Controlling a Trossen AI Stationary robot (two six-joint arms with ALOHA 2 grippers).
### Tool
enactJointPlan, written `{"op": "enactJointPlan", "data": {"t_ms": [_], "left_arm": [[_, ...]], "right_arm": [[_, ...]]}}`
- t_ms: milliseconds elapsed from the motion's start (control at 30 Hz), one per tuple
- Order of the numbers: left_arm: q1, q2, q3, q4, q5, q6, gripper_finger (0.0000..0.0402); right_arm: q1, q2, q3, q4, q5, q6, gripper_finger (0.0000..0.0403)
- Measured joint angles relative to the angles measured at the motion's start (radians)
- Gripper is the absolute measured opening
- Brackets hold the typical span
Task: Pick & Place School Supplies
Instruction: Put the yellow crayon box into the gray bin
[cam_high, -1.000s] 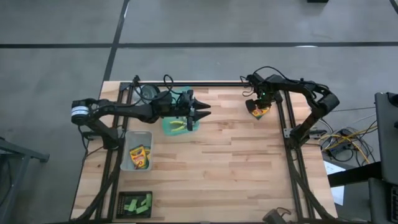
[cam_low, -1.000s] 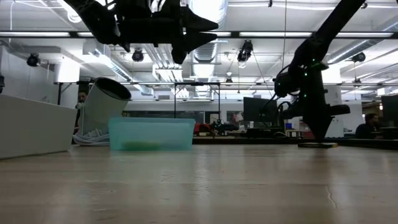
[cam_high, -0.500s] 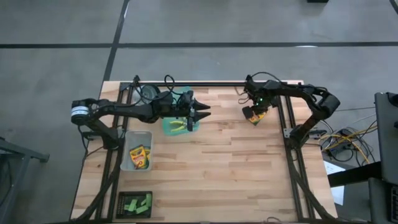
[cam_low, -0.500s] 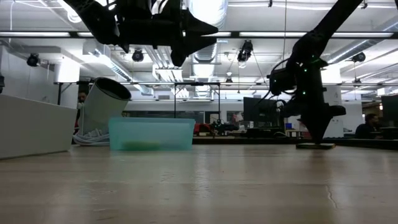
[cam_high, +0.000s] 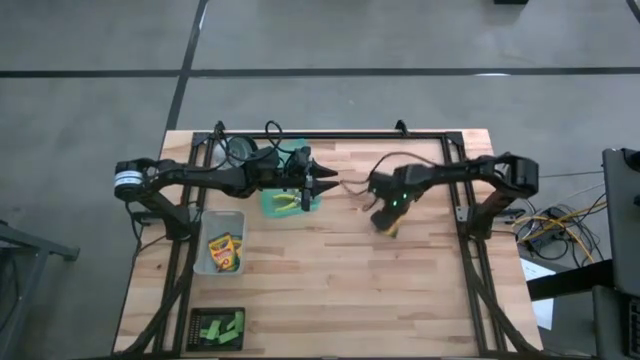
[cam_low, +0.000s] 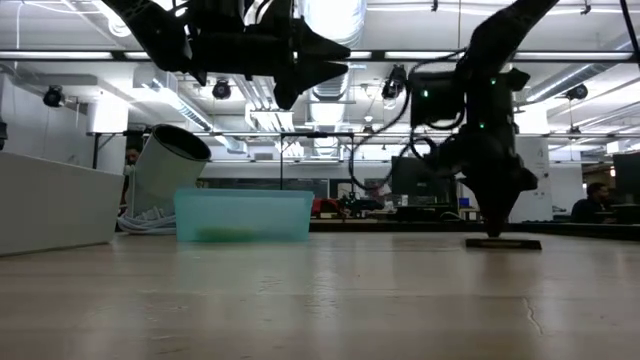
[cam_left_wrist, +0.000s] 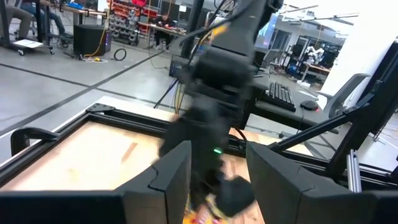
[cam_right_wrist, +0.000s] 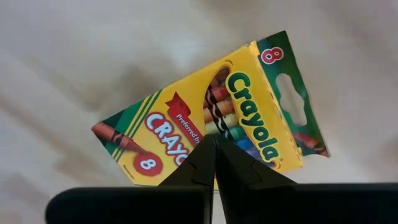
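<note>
right pincer (cam_right_wrist: 214, 144) pinched shut on the edge of a crayon box (cam_right_wrist: 211, 118), slid along the surface (cam_high: 330, 270), well to the right of the teal tray (cam_high: 288, 203). box looks light, thin card, glossy; likely to swivel or slip in an edge pinch, and crushable. firmer hold: across the flat faces near the middle. left pincer (cam_high: 326, 181) hovers open over the tray's right edge, empty.

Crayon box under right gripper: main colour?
Yellow with green trim, crayon box; clearest in the right wrist view.
</note>
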Motion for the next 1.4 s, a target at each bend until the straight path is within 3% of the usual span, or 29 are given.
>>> {"op": "enactJointPlan", "data": {"t_ms": [300,500,733,1133,1400], "left_arm": [[0.0,0.0,0.0,0.0,-0.006,-0.018,0.0161],[0.0,0.0,-0.004,0.001,-0.006,-0.026,0.0161],[0.0,0.0,-0.008,0.002,-0.016,-0.034,0.0161],[0.0,0.0,-0.01,0.001,-0.024,-0.061,0.0161],[0.0,0.0,-0.01,0.001,-0.05,-0.061,0.0161]], "right_arm": [[0.261,0.007,-0.004,0.34,-0.033,0.174,0.0008],[0.352,0.032,-0.002,0.463,-0.031,0.206,0.0008],[0.378,0.044,-0.002,0.451,0.12,0.208,0.0008],[0.375,0.039,0.006,0.347,0.206,0.269,0.0008],[0.371,0.039,0.005,0.317,0.138,0.216,0.0008]]}}
